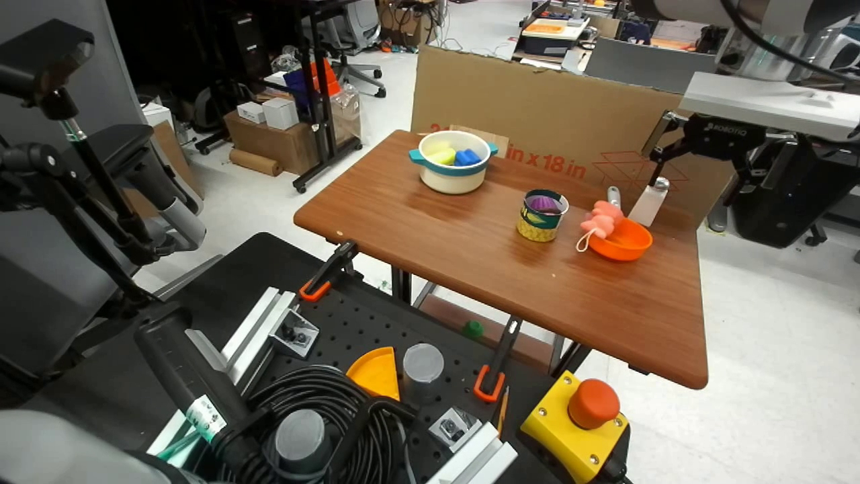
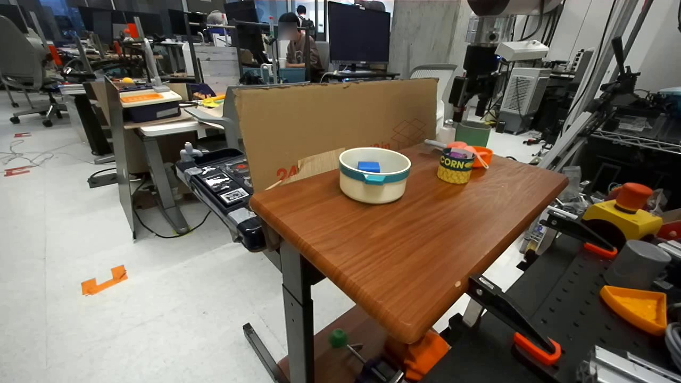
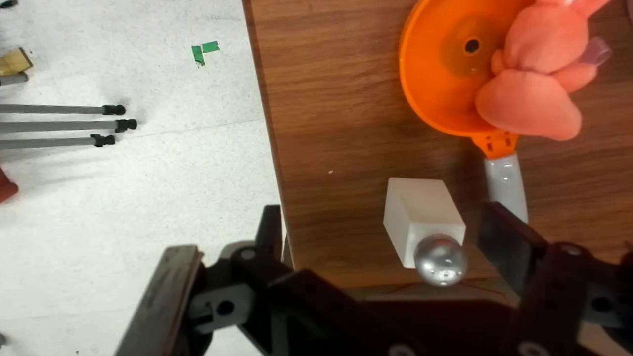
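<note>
My gripper point(image 3: 385, 217) stands open, with nothing gripped. It hangs over the table's far corner in an exterior view point(image 1: 691, 189). In the wrist view, a white block-shaped shaker point(image 3: 420, 212) with a silver, holed dome top shows between the two fingers, nearer the right one and apart from both. In an exterior view, the shaker point(image 1: 649, 205) stands upright, and one fingertip overlaps its top; the depth between them is unclear. Beside it lies an orange pan point(image 3: 435, 74) with a grey handle point(image 3: 505, 183). A pink soft toy point(image 3: 529, 104) rests partly in that pan.
A corn can point(image 2: 455, 171) with something purple inside stands near the pan. Farther along sits a cream pot point(image 1: 451, 183) with teal handles, holding yellow and blue pieces. A cardboard sheet point(image 1: 537, 107) rises along the table's back edge. The wooden table point(image 1: 470, 249) ends near the shaker.
</note>
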`<state>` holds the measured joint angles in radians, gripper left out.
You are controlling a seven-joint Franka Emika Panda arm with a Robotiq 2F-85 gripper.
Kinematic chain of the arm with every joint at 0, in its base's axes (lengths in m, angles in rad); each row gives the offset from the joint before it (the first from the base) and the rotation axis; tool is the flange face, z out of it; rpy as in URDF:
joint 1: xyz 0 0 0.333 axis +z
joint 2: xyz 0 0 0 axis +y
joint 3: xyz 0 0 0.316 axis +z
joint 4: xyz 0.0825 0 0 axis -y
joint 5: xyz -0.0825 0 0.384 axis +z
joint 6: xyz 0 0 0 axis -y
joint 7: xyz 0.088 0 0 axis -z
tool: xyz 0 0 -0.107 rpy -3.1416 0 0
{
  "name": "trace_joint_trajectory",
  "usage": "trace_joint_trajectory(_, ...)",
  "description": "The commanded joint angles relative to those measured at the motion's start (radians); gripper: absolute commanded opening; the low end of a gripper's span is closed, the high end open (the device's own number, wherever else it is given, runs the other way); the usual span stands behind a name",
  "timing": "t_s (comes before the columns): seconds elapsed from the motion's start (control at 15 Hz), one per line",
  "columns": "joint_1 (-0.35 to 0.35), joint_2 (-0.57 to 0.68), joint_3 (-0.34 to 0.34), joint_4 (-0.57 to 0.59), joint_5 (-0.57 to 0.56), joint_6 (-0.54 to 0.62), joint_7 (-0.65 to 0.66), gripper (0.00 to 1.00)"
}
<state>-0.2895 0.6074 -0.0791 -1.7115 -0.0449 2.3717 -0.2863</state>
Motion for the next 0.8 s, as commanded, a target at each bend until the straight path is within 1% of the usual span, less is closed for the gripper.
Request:
trace_joint_trajectory(0.0,-0.009,0.04,0.036,0.063,0.032,-0.041,-0.061,1.0)
trace_joint_trajectory(0.33,-0.008,0.054,0.072,0.072,0.039,-0.038,-0.111,1.0)
trace_joint_trajectory(0.73,-0.011,0.052,0.077,0.073,0.037,-0.038,-0.144,1.0)
